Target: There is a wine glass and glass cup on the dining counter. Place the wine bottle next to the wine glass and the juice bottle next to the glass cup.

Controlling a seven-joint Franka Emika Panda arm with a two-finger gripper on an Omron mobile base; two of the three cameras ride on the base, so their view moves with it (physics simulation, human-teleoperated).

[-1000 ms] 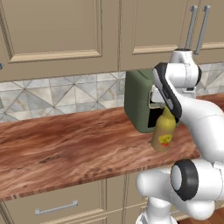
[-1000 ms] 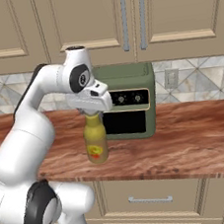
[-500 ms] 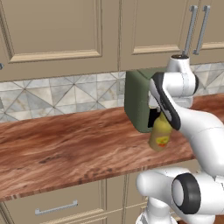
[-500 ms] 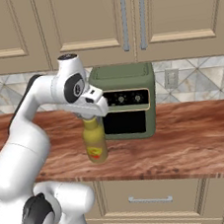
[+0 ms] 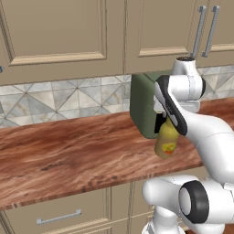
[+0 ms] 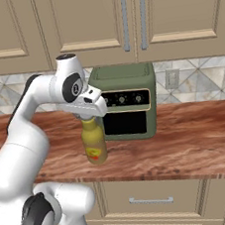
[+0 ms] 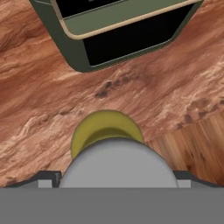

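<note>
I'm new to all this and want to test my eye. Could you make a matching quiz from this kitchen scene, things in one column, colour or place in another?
Things:
1. juice bottle
2. countertop oven
3. wall counter
4. upper cabinets

Descriptions:
A. reddish-brown wood grain
B. beige, above the tiled wall
C. yellow, hanging below the robot's hand
D. olive green with a dark front window

Pairs: 1-C, 2-D, 3-A, 4-B

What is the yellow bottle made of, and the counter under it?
The juice bottle looks like smooth yellow plastic or tinted glass; its soft shine leaves that open. The counter looks like polished reddish-brown wood, with swirling grain lines across it.
</note>
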